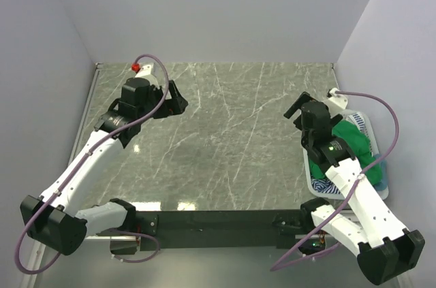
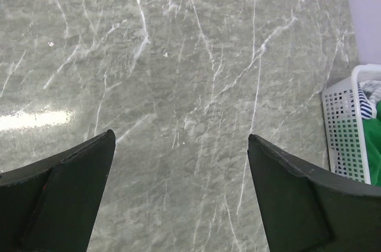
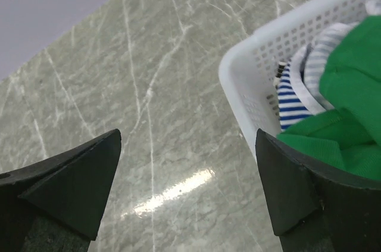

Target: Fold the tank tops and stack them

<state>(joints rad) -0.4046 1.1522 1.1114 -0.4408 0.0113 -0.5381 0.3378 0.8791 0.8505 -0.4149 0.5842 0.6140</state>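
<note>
- The task is at its very beginning, in my judgement: no tank top is folded, and no stack exists anywhere on the table (image 1: 231, 138).
- All three tops lie in the basket (image 3: 286, 25) at the right edge of the table, crumpled together.
- The green top (image 3: 357, 67) is on the top of the heap and takes most of the place.
- The striped top (image 3: 292, 100) lies partly under the green one, against the basket wall nearest to the right gripper.
- The teal top (image 1: 381, 171) shows only as a small piece at the right side of the basket in the top view; the rest of it is hidden.
- The right gripper (image 3: 187, 136) has its jaws wide apart and holds nothing. It hangs over the table just beside the basket, not yet over the cloth.
- The left gripper (image 2: 180, 139) is also spread wide and holds nothing. It is over the far left part of the table, well apart from the basket.
- What is left is everything: each top must be taken out, laid flat, folded, and then put one on the other.
- The green top looks the easiest to take first, because nothing covers it.
</note>
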